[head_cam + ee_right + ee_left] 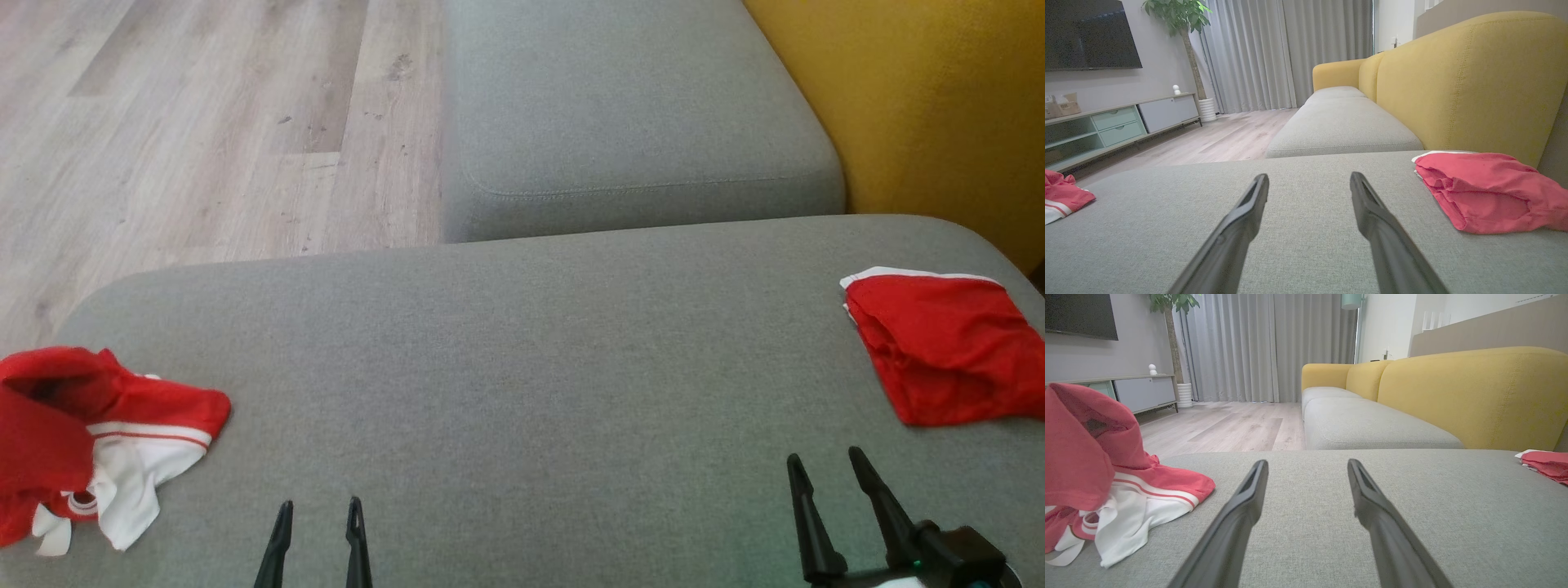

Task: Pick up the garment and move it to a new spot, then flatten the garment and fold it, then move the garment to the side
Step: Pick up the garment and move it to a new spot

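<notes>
A crumpled red and white garment [122,416] lies bunched at the left edge of the grey seat [522,343], partly raised in a heap [1086,457]. A second red garment [947,343], folded flat with a white edge, rests at the far right of the seat [1486,192]. My left gripper [320,505] is open low over the cushion, right of the crumpled garment and apart from it [1307,462]. My right gripper [823,456] is open too, just in front and left of the folded red piece, touching nothing [1309,175].
A second grey cushion [637,114] extends away behind the seat, with a yellow backrest [922,98] along the right. Wooden floor [204,122] lies beyond the seat's left and far edges. A TV cabinet [1118,122] and potted plant [1180,16] stand across the room.
</notes>
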Tool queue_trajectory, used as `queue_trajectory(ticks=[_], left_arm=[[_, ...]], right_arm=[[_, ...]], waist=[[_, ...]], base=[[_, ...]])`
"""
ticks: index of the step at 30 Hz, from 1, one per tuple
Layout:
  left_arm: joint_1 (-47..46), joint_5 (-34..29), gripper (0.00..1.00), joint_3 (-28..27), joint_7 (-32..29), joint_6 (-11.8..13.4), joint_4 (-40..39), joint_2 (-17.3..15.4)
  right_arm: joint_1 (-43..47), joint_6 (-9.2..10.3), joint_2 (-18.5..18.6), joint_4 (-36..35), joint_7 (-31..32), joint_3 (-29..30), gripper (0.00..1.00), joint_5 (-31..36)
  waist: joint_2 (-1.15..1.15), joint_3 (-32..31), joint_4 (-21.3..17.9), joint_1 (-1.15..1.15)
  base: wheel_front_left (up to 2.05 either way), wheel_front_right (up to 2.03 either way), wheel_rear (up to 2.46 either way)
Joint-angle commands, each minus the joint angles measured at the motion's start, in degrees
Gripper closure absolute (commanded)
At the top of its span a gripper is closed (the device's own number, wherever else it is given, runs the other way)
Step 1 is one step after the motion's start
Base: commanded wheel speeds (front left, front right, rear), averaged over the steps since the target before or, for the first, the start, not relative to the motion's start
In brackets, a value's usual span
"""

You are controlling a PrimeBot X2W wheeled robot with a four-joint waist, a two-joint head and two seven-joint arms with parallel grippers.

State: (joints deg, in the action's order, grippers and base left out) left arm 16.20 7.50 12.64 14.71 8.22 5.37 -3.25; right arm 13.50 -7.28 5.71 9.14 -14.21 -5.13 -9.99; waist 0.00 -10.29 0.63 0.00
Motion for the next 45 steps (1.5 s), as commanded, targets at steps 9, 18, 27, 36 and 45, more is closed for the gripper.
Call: queue_trajectory(ticks=[9, 18, 27, 36, 45], left_arm=[[-3.7, -0.9, 0.00, -1.7, 0.3, 0.2, -1.5, 0.4], [-4.4, -2.5, 0.00, -2.4, 0.3, 0.1, -2.7, 0.4], [-4.8, -3.3, 0.00, -4.5, 0.3, -0.1, -4.6, 0.4], [-4.5, -2.0, 0.00, -5.8, 0.3, 3.1, -7.6, 0.4], [-14.6, -5.9, 0.00, -7.6, 0.3, 1.2, -6.3, -3.1]], right_arm=[[-2.0, -0.21, 0.7, -1.9, -0.8, -0.7, 0.00, -0.3], [-2.6, -0.21, -0.3, -2.1, -0.8, -2.7, 0.00, -0.8], [-5.0, -0.21, -1.1, -1.2, -0.8, -4.9, 0.00, -1.3], [-8.6, -0.21, 1.5, 0.2, -0.8, -7.2, 0.00, -1.9], [-5.4, -0.21, 3.9, -0.6, -0.8, -5.3, 0.00, -1.4]], waist=[[0.00, 0.1, 2.1, 0.00], [0.00, 1.9, 12.5, 0.00], [0.00, 4.3, 23.8, 0.00], [0.00, 7.3, 26.4, 0.00], [0.00, 10.1, 28.6, 0.00]], base=[[0.00, 0.00, 0.00], [0.00, 0.00, 0.00], [0.00, 0.00, 0.00], [0.00, 0.00, 0.00], [0.00, 0.00, 0.00]])
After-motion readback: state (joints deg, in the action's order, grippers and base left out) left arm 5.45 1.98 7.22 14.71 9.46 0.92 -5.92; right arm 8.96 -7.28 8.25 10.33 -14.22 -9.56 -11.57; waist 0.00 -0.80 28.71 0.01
